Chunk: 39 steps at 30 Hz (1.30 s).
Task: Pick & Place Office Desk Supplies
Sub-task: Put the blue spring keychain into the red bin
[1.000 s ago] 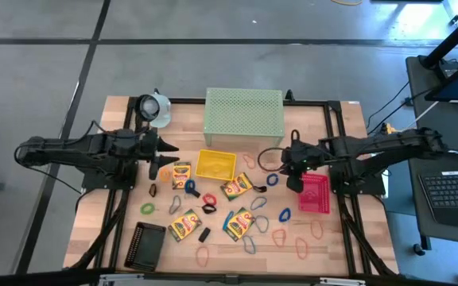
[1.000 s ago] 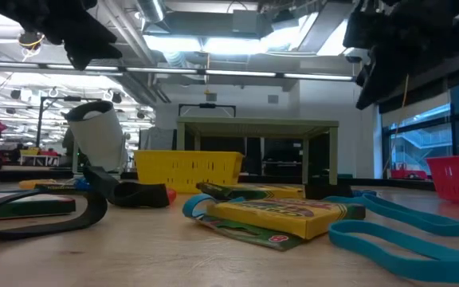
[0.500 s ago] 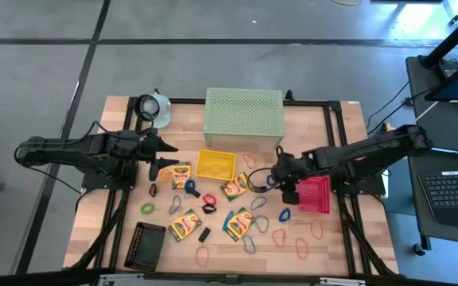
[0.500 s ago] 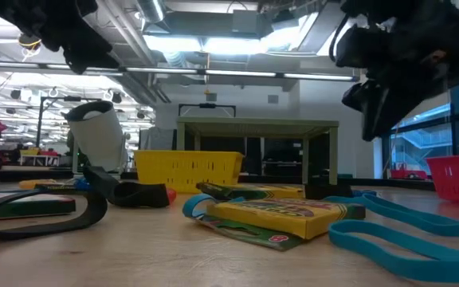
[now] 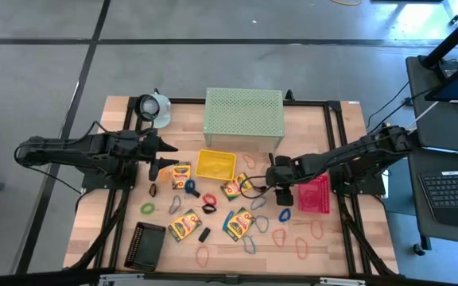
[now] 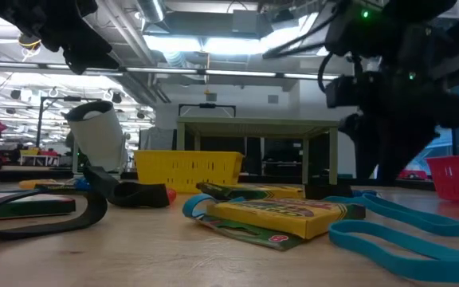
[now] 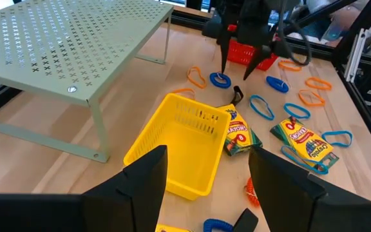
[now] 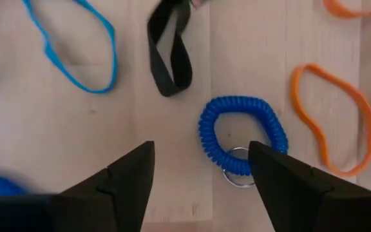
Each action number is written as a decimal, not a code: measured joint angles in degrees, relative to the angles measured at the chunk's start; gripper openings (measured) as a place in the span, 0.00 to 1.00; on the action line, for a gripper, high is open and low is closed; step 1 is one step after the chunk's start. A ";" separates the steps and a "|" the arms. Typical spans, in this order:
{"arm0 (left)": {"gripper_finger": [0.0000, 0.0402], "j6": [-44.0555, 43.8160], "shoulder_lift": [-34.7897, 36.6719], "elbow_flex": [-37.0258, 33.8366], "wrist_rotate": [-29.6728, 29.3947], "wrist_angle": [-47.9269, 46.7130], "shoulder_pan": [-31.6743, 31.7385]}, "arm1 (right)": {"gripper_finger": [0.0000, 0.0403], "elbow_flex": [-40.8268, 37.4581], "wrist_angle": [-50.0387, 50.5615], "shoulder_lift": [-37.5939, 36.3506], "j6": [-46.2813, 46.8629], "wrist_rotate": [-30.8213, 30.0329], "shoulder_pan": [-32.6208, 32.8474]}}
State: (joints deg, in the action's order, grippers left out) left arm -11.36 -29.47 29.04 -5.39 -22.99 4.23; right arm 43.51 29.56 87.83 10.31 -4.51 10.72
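With its jaws wide and empty, the right gripper (image 8: 198,177) should descend squarely over the blue coiled plastic loop (image 8: 238,135)

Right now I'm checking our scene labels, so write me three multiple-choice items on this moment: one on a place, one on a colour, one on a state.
1. Where is the right end effector?
A. Over the black tray
B. Above the blue coil loop, beside the pink tray
C. Under the green shelf

2. What colour is the tray in front of the green mesh shelf?
A. Yellow
B. Pink
C. Black

3. How do the right end effector's fingers stand?
A. Shut on a crayon box
B. Shut on the coil
C. Open, holding nothing

Key: 1 B, since its wrist view looks down on the blue coil loop and the pink tray lies beside it; 2 A, the yellow tray sits there; 3 C, the fingers are spread with nothing held between them.
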 joint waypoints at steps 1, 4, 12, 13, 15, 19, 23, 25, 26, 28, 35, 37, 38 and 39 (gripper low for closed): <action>0.54 0.01 0.00 0.00 -0.01 -0.01 0.00 | 0.62 0.00 0.00 0.71 0.06 -0.44 0.00; 0.54 -0.01 0.00 0.00 -0.02 0.01 0.00 | 0.60 0.00 -0.18 2.52 -0.07 -1.48 0.00; 0.54 -1.39 0.00 0.00 -0.05 0.01 0.00 | 0.51 0.17 -1.39 4.55 0.19 -2.95 0.04; 0.54 -1.46 0.00 0.00 -0.04 0.01 0.00 | 0.49 0.16 -1.46 4.57 0.70 -2.98 0.04; 0.54 -1.48 0.00 0.00 0.02 0.01 0.00 | 0.43 0.15 -1.68 4.64 1.31 -2.96 -0.01; 0.54 -1.46 0.00 0.00 0.02 0.01 0.00 | 0.27 0.11 -2.38 4.77 2.94 -2.80 -0.02; 0.54 -1.48 0.00 0.00 0.03 0.01 0.00 | 0.06 0.11 -3.00 4.85 7.07 -3.25 -0.09; 0.54 -1.52 0.00 0.00 0.04 0.01 0.00 | 0.04 0.11 -3.00 4.86 9.05 -3.90 -0.09; 0.54 -1.67 0.00 0.00 0.06 0.01 0.00 | 0.04 0.11 -2.96 4.86 10.59 -4.09 -0.11; 0.54 -2.78 0.00 0.00 0.09 0.01 0.01 | 0.03 0.09 -2.77 4.58 12.68 -4.00 -0.11; 0.54 -4.49 0.00 0.00 2.41 0.03 0.00 | 0.02 -0.20 1.27 -0.97 16.89 -3.21 -0.11; 0.54 -5.05 0.00 0.00 2.51 0.03 0.00 | 0.02 -0.20 2.94 -3.82 18.11 -2.93 -0.07; 0.54 -5.65 0.00 0.00 2.51 0.04 0.00 | 0.02 -0.20 3.57 -5.54 18.92 -2.78 -0.07; 0.54 -6.16 0.00 0.00 2.49 0.12 0.00 | 0.02 -0.16 4.03 -7.26 19.83 -2.68 -0.07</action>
State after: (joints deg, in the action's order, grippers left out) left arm -17.52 -29.47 29.04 -2.90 -22.87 4.23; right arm 43.35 33.60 80.56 30.14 -7.19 10.66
